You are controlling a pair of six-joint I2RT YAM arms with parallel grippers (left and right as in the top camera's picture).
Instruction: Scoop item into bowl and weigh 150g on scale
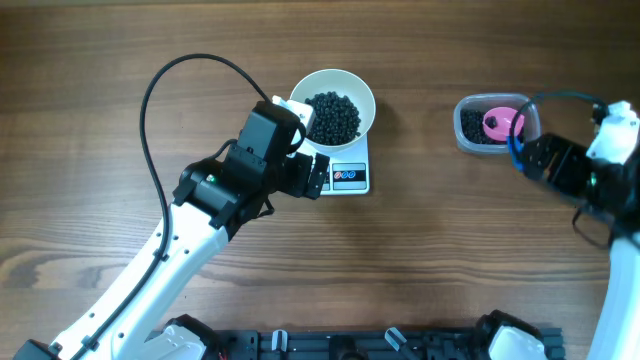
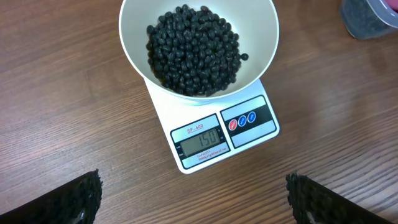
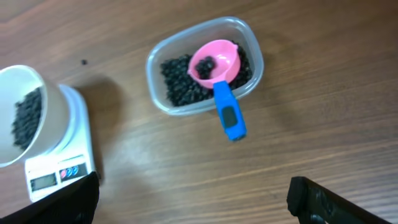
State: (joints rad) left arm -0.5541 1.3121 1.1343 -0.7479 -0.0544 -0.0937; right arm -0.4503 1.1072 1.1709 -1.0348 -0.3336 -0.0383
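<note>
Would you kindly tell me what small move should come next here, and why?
Probably ease both arms away: the scale reads 150 under the bowl of pellets, the pink scoop rests in the tub, and left fingers and right fingers stand open, empty.

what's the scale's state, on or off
On. The display on the scale shows digits reading 150 in the left wrist view, with the white bowl of black beans sitting on it.

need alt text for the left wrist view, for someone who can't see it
A white bowl of small black beans sits on a small white kitchen scale whose display reads 150, on a wooden table. The left gripper is wide open and holds nothing, its dark fingertips at the bottom corners.
</note>
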